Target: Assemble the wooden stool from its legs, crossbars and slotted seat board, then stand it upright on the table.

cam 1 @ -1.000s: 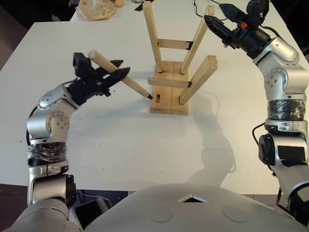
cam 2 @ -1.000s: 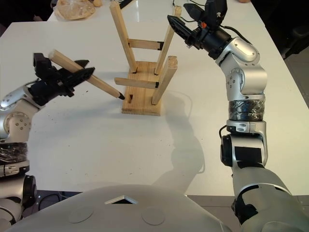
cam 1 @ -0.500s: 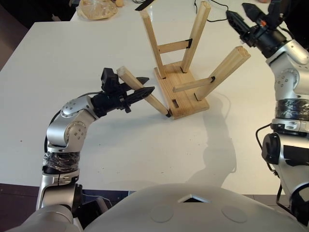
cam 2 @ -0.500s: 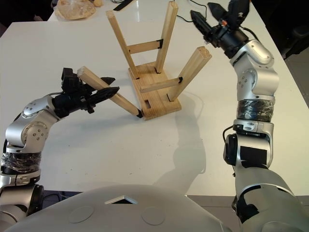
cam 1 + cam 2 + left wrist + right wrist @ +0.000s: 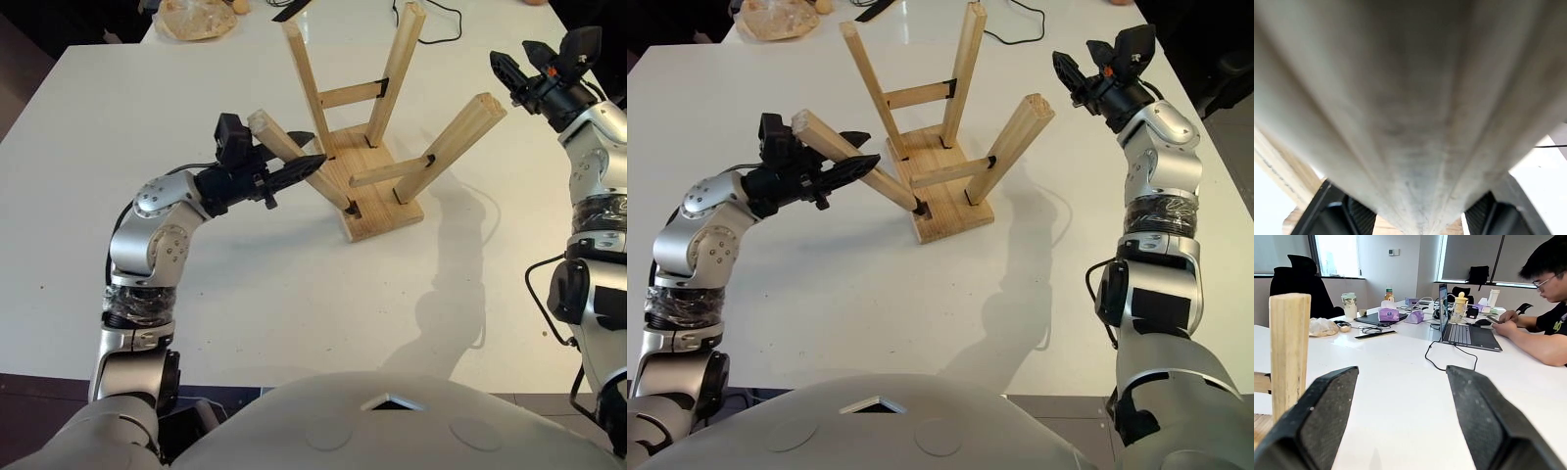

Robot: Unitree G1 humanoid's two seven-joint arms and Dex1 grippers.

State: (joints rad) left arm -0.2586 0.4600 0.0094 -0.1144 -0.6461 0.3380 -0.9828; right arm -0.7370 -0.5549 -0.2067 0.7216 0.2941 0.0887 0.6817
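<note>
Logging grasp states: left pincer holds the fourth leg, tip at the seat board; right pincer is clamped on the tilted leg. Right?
Wrong on the right pincer: it is open, holds nothing and sits apart from the tilted leg, as the left eye view shows. The left pincer does hold the fourth leg, tip at the seat board.

stool (image 5: pixel 380 201) pale raw wood w/ faint grain, black caps at crossbar (image 5: pixel 349 95) ends; leg (image 5: pixel 284 145) in left gripper (image 5: pixel 312 152) same pale wood, black tip. table (image 5: pixel 294 294) plain white. both grippers matte black, right gripper (image 5: pixel 510 51) w/ orange spot. bag (image 5: pixel 196 18) tan
</note>
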